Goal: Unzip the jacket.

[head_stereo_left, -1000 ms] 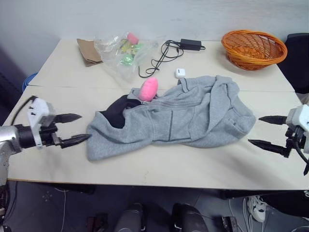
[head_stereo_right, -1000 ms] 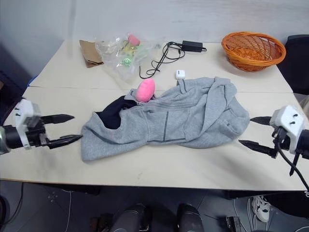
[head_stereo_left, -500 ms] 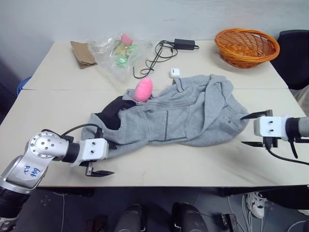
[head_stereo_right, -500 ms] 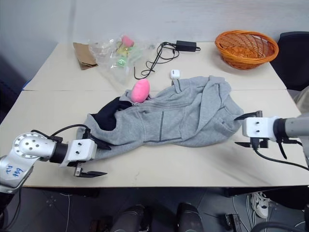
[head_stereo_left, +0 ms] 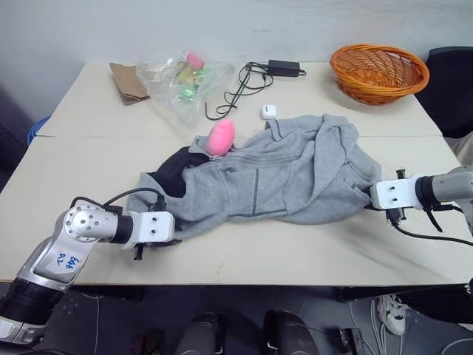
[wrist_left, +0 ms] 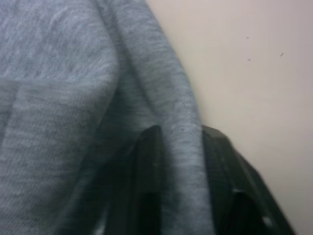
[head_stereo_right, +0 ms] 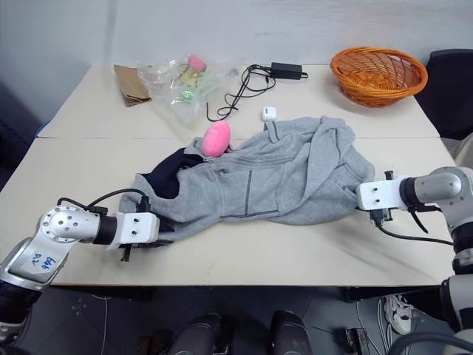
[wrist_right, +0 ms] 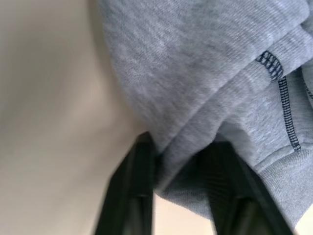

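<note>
The light-grey jacket (head_stereo_left: 288, 174) lies crumpled in the middle of the table, its black hood lining (head_stereo_left: 176, 171) showing at the left. My left gripper (wrist_left: 183, 161) is shut on a fold at the jacket's left near edge; in the left eye view its white body (head_stereo_left: 151, 228) sits against that edge. At the right end, my right gripper (wrist_right: 181, 169) is shut on a rolled hem, and its fingertips (head_stereo_left: 368, 200) are tucked into the cloth. I cannot make out the zip pull.
A pink plush toy (head_stereo_left: 220, 137) rests against the jacket's far side. Behind it lie a small white block (head_stereo_left: 269, 112), a black charger with its cable (head_stereo_left: 251, 78), a clear plastic bag (head_stereo_left: 177, 81) and brown paper (head_stereo_left: 126, 80). An orange basket (head_stereo_left: 379, 72) stands at the far right.
Both grippers were open beside the jacket's ends. They have moved in onto its left and right edges and shut on the cloth.
</note>
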Controlling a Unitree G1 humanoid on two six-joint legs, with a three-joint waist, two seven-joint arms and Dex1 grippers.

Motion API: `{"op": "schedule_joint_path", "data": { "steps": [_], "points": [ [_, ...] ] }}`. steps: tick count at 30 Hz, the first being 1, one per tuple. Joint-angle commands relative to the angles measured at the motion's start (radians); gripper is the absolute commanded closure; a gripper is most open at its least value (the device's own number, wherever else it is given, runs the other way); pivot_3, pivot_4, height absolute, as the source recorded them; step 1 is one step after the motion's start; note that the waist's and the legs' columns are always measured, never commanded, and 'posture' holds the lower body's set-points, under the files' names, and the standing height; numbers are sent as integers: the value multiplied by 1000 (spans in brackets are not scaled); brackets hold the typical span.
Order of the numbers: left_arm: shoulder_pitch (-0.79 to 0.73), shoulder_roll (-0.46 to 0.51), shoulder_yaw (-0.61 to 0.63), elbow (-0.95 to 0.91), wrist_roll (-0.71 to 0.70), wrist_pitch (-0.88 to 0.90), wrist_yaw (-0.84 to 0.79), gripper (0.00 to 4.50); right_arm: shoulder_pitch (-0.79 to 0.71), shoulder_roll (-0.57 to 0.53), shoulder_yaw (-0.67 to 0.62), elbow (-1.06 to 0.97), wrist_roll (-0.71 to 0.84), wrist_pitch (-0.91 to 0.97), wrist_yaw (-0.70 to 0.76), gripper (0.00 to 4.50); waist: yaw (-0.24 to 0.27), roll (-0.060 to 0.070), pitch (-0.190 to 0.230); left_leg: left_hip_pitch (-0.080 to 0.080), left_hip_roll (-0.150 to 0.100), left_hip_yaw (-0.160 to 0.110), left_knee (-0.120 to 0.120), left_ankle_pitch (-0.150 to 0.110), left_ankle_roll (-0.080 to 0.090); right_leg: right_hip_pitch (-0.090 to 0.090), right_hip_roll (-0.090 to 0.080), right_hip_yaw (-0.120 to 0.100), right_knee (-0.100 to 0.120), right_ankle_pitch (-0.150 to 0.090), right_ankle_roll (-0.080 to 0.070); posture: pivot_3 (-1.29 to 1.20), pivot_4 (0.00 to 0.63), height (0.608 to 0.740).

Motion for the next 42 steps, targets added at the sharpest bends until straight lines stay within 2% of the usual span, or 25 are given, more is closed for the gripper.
{"op": "schedule_joint_path", "data": {
  "steps": [1,3,6,9,11,13,17,21,24,29,31,32,35,38,42],
  "points": [
    [26,23,1,29,21,-38,-15,4500,7,-23,-20,-32,46,-18,35,4481,0,0,0,0,0,0,0,0,0,0,0,0,0,0,0,0,150,740],
    [34,52,-13,71,60,-64,-19,4500,56,-49,-31,-81,82,-8,71,4481,1,0,0,0,0,0,0,0,0,0,0,0,0,0,0,0,150,740],
    [38,95,-10,154,91,-152,-15,4500,231,-116,-90,-297,256,134,194,4481,5,1,0,0,1,-1,-1,0,-1,0,0,0,-1,0,-1,0,150,740],
    [45,139,-3,216,69,-225,-54,4500,478,-202,-184,-575,412,300,231,4481,5,2,-1,1,2,-1,-2,-1,-1,1,-1,-1,-1,-1,-1,0,150,740],
    [39,186,-3,298,79,-327,-82,4500,713,-243,-305,-780,503,413,228,4481,2,3,-1,5,3,1,-2,-1,-2,2,0,-1,-1,-1,-1,0,150,740],
    [14,227,-10,400,88,-445,-109,4500,937,-240,-438,-944,539,486,216,4481,-1,3,-1,6,5,1,-4,-3,-3,2,0,-1,-5,-2,-2,0,150,740],
    [-53,250,-23,544,69,-551,-166,4500,1163,-178,-566,-1107,505,559,148,4481,0,4,-2,8,10,5,-4,-9,-7,1,4,0,-5,-2,-3,0,150,740],
    [-79,250,-41,603,58,-600,-229,4500,1273,-98,-594,-1162,409,560,49,4481,3,2,-2,7,11,5,-3,-9,-7,0,6,2,-5,-2,-3,0,150,740],
    [-48,221,-32,535,-11,-525,-268,4500,1313,-69,-606,-1175,385,566,18,4481,1,3,-2,7,11,8,-3,-11,-6,0,7,2,-4,-2,-4,0,150,740],
    [1,204,-19,443,-47,-454,-280,4500,1319,-62,-639,-1171,378,601,-13,4481,5,3,-2,8,10,12,-1,-13,-2,0,6,3,-1,-2,-3,0,150,740],
    [20,211,-9,425,-57,-429,-292,4500,1325,-78,-672,-1180,406,633,17,3970,6,3,-2,8,10,12,1,-14,-1,0,6,8,-2,-2,-3,0,150,740],
    [33,218,-1,414,-70,-418,-303,4261,1326,-88,-698,-1188,429,658,38,3800,6,3,-2,8,10,12,1,-14,-1,0,5,10,-4,-2,-3,0,150,740],
    [79,248,33,369,-109,-365,-339,3551,1304,-110,-770,-1205,496,729,89,2909,1,3,-2,9,10,14,1,-15,-1,0,6,12,-5,-2,-3,0,150,740],
    [115,264,68,338,-126,-340,-339,2569,1260,-131,-812,-1197,528,753,123,1891,-1,2,-2,10,11,15,0,-15,-1,-1,6,13,-5,-2,-3,0,150,740],
    [196,297,165,238,-212,-220,-348,1282,1126,-189,-829,-1138,566,764,160,492,-2,1,-1,10,12,16,0,-16,-1,-2,6,15,-5,-2,-3,0,150,740]
  ]
}}
